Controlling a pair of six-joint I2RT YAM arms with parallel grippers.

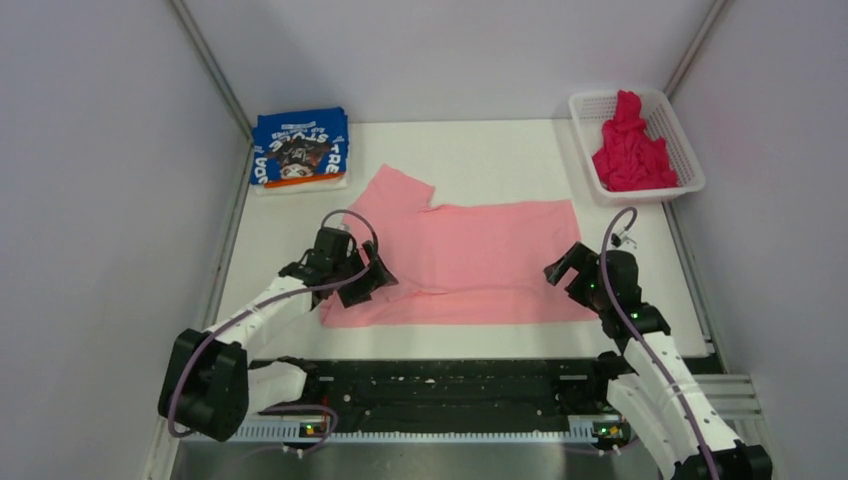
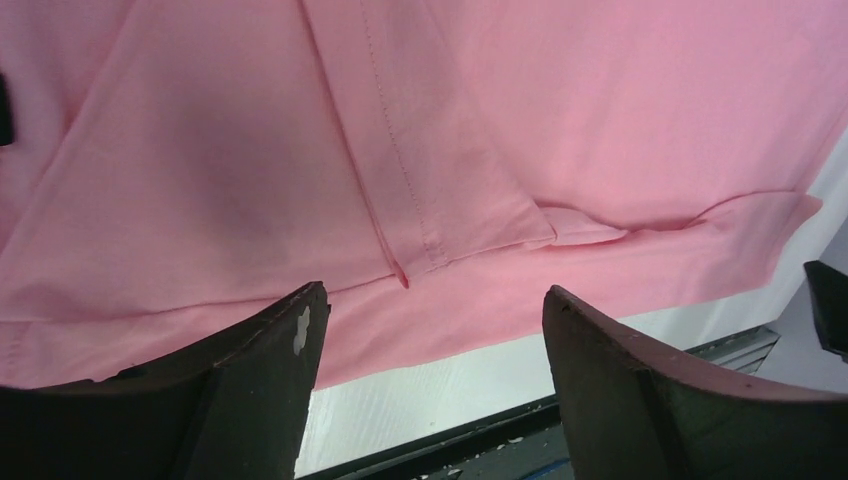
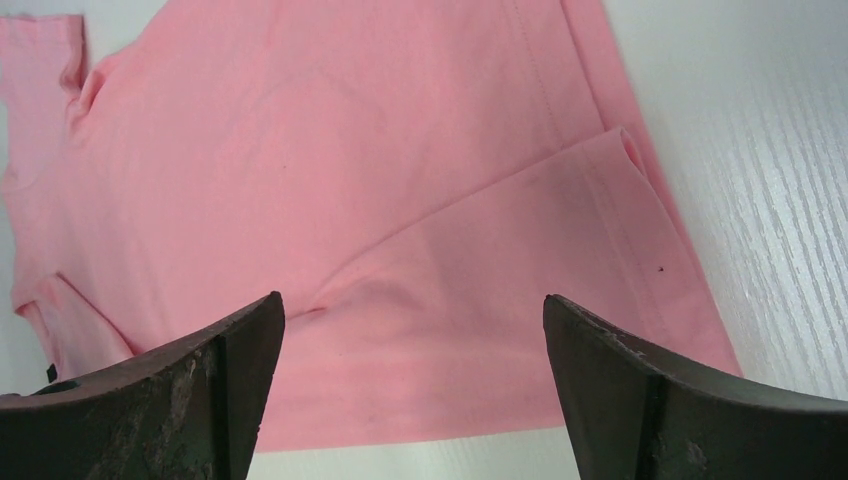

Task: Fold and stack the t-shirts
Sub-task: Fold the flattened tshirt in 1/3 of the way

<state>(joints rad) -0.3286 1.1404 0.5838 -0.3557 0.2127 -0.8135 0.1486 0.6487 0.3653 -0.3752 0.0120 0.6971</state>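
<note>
A light pink t-shirt [image 1: 470,258] lies spread flat on the white table, one sleeve sticking out at the upper left. A blue printed t-shirt [image 1: 299,148] lies folded at the far left corner. A magenta t-shirt [image 1: 630,148] is bunched in the basket. My left gripper [image 1: 368,278] hovers over the pink shirt's left near edge, jaws open and empty; in the left wrist view the pink shirt [image 2: 420,160] with a folded sleeve hem fills the view beyond the left gripper [image 2: 435,330]. My right gripper [image 1: 565,268] is open over the right near corner; the right gripper [image 3: 410,340] frames the pink shirt [image 3: 380,200].
A white mesh basket [image 1: 672,118] stands at the far right corner. A black rail [image 1: 430,385] runs along the table's near edge between the arm bases. Grey walls close in the left, right and back.
</note>
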